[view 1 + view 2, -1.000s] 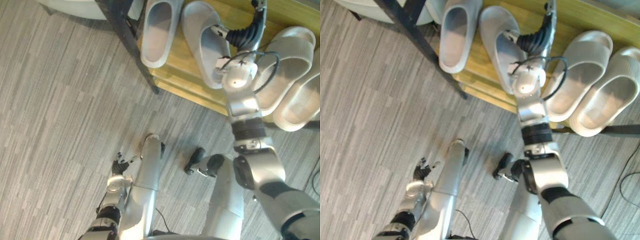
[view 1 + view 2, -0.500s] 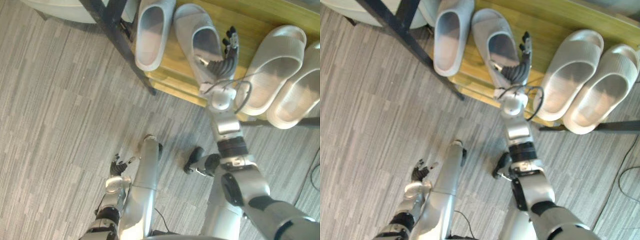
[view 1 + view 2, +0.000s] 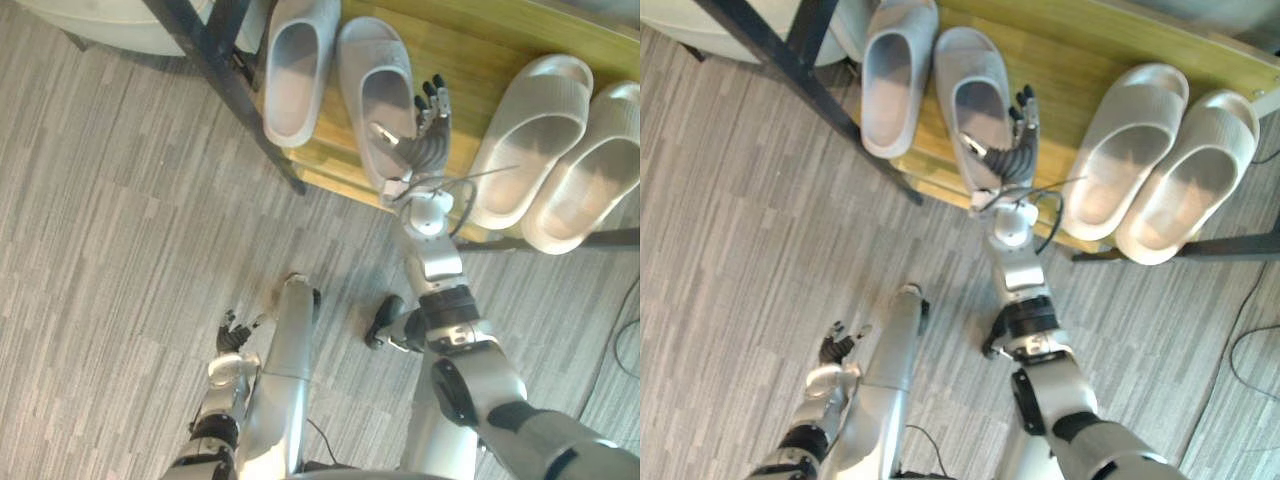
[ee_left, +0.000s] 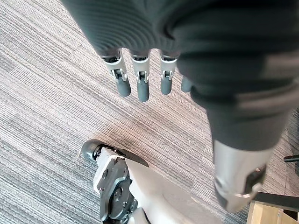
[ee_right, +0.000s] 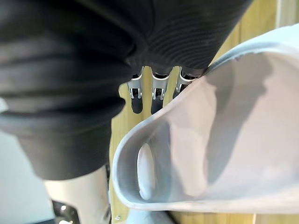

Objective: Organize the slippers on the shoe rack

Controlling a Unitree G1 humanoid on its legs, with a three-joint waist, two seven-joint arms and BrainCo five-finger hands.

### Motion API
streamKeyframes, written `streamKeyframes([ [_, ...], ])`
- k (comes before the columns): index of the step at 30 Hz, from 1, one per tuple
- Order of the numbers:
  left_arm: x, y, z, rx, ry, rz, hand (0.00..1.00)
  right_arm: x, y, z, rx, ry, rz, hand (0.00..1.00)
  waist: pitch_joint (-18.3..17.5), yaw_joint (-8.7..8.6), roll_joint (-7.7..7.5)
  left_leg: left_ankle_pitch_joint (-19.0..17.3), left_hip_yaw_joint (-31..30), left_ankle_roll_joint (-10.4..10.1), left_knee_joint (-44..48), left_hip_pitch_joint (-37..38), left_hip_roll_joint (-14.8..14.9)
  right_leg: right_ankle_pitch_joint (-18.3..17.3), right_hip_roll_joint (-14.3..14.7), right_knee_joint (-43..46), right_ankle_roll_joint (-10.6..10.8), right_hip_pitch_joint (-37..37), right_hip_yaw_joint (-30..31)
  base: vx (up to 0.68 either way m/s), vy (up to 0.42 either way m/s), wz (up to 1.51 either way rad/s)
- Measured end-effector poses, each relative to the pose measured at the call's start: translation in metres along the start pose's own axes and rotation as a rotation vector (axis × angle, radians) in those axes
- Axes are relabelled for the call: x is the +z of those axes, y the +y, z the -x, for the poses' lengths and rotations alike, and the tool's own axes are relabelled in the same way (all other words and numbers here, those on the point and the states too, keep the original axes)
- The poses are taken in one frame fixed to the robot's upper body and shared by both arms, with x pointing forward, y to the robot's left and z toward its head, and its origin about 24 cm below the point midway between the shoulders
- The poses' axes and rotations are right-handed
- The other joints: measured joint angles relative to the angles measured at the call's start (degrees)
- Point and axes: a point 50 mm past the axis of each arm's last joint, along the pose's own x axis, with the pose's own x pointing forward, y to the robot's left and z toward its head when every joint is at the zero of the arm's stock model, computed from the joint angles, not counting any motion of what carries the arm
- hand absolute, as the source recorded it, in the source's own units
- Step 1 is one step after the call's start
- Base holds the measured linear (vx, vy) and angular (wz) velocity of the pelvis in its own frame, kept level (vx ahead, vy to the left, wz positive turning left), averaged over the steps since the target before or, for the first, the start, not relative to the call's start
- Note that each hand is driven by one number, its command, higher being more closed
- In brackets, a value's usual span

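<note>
Two grey slippers lie side by side on the wooden shelf (image 3: 470, 50) of the shoe rack, one (image 3: 297, 70) at the left and one (image 3: 375, 90) beside it. My right hand (image 3: 428, 140) rests along the outer side of the second grey slipper (image 5: 224, 140). Its fingers (image 5: 156, 93) are straight and its thumb reaches over the heel end. Two beige slippers (image 3: 530, 140) (image 3: 590, 170) sit as a pair further right on the same shelf. My left hand (image 3: 235, 335) hangs low over the floor, fingers (image 4: 142, 79) relaxed and holding nothing.
A black metal leg (image 3: 235, 90) of the rack slants down past the left grey slipper. A pale rounded object (image 3: 100, 15) sits at the far left behind it. Grey striped carpet (image 3: 120, 250) covers the floor in front of the rack.
My right hand has drawn back a little, still at the second grey slipper. The whole view has shifted a little; the second grey slipper has turned and shifted toward the left one.
</note>
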Motion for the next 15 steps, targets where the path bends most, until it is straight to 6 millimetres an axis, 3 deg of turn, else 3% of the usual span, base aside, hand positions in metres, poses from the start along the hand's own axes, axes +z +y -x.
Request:
streamKeyframes([
  [7,0.001,-0.001,0.000,0.002,-0.001,0.008,0.00,0.001,0.010,0.000,0.002,0.041,-0.159,0.00,0.0,0.11,-0.02,0.0,-0.1,0.0,-0.4,0.0,0.0,0.0,0.1,-0.4,0.0,0.1,-0.2,0.00,0.000,0.00],
  [15,0.001,-0.004,0.000,-0.002,0.003,0.013,0.00,0.010,0.020,-0.012,-0.017,0.085,-0.316,0.00,0.0,0.63,-0.02,0.1,-0.8,-0.2,-0.4,0.0,-0.3,0.0,-0.2,-0.4,0.0,0.6,-0.9,0.00,0.004,0.02],
])
